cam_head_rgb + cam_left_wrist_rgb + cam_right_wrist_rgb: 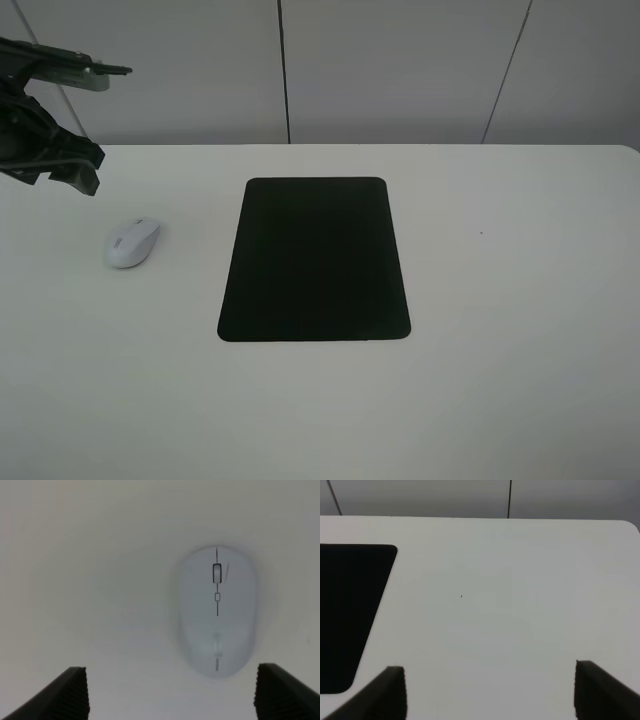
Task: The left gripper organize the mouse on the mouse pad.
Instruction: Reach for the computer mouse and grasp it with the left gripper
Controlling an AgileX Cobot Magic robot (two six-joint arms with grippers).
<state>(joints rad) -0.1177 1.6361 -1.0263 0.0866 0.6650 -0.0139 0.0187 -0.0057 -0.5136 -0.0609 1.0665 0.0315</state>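
Note:
The white mouse [131, 242] lies on the white table, left of the black mouse pad [315, 260] and apart from it. My left gripper [78, 172] hovers above the table, behind and to the left of the mouse. In the left wrist view the mouse [217, 610] shows its grey scroll wheel, and the left gripper [172, 702] is open with nothing between its dark fingertips [75, 692]. The right gripper [490, 702] is also open and empty over bare table, with a corner of the mouse pad [350, 615] off to one side. The exterior high view does not show the right gripper.
The white table [500, 300] runs back to a grey panelled wall, and its rounded far right corner [628, 150] is in view. A tiny dark speck [480, 234] sits on the table right of the pad.

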